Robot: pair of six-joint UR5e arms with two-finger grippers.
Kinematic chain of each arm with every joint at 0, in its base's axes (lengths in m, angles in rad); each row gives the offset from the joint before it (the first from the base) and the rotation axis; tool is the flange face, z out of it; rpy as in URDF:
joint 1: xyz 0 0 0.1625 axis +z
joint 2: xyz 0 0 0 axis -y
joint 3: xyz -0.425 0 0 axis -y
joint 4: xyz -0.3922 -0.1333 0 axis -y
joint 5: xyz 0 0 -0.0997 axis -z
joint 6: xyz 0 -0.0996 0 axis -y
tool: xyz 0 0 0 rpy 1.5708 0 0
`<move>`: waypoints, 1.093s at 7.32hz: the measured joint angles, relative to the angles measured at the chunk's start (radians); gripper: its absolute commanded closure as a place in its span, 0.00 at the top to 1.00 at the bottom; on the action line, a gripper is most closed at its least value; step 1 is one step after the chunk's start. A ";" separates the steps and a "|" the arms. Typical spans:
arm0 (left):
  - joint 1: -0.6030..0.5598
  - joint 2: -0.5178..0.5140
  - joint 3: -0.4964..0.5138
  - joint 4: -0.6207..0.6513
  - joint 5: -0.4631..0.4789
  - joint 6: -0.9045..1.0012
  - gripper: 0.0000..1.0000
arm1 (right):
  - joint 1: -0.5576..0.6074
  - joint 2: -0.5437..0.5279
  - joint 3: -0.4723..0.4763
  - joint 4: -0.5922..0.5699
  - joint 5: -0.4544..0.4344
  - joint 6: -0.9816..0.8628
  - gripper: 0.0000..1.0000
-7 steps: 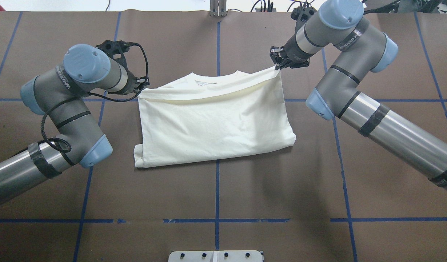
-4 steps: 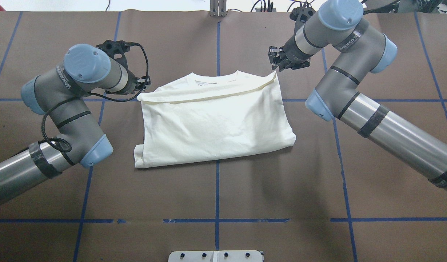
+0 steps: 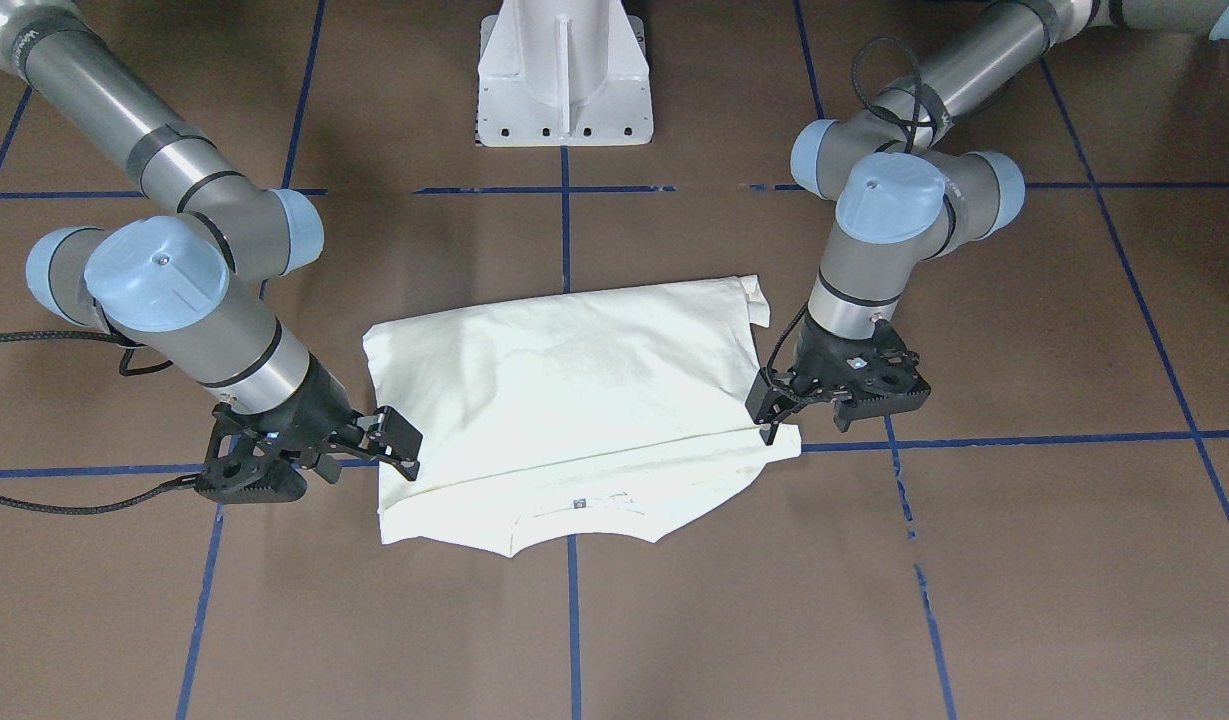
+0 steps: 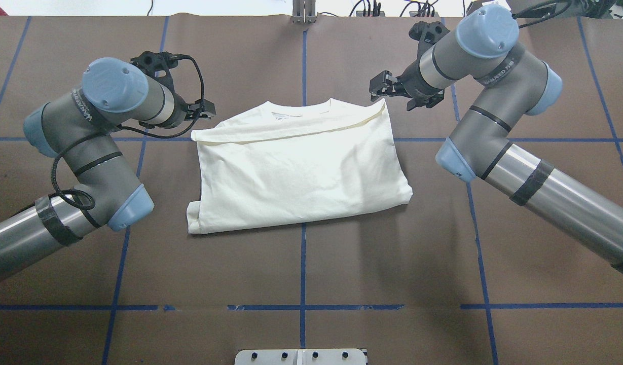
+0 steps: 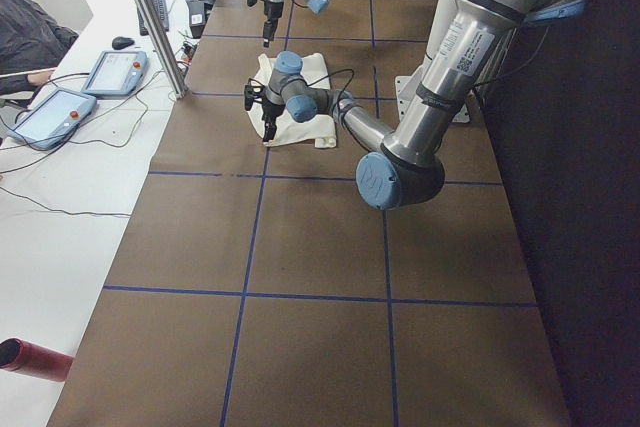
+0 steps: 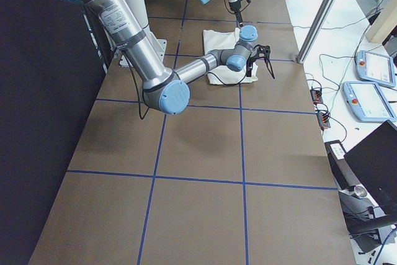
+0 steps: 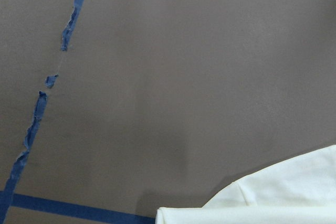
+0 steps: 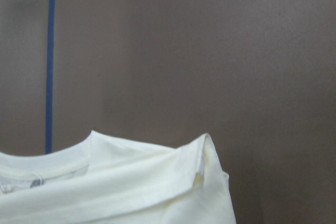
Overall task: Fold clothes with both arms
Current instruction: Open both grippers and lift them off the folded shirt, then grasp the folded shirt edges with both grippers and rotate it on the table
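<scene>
Jaws parted — brown table [image 4: 392,253], blue tape grid [image 4: 302,263].

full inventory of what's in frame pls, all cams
T-shirt: one, cream-white, folded at table centre, collar away from the robot.
Table: one, brown cover with a blue tape grid.
Pedestal: one, white metal, at the robot's edge of the table.
Pendants: two, blue-grey, on the white bench past the table's far side.
Cylinder: one, red, on that bench.
Person: one, dark sleeve, at the bench.
Left arm, right arm: two, grey-silver with light blue caps.
Left gripper: black, open, beside the shirt's far left corner.
Right gripper: black, open, beside the far right corner.
</scene>
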 measured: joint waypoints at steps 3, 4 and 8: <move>-0.008 0.034 -0.037 -0.001 -0.001 0.027 1.00 | -0.115 -0.169 0.181 0.003 -0.012 0.013 1.00; -0.008 0.040 -0.055 0.002 -0.001 0.028 1.00 | -0.141 -0.226 0.230 0.003 -0.015 0.016 1.00; -0.006 0.053 -0.101 0.005 -0.002 0.019 1.00 | -0.189 -0.281 0.253 0.003 -0.033 0.019 0.00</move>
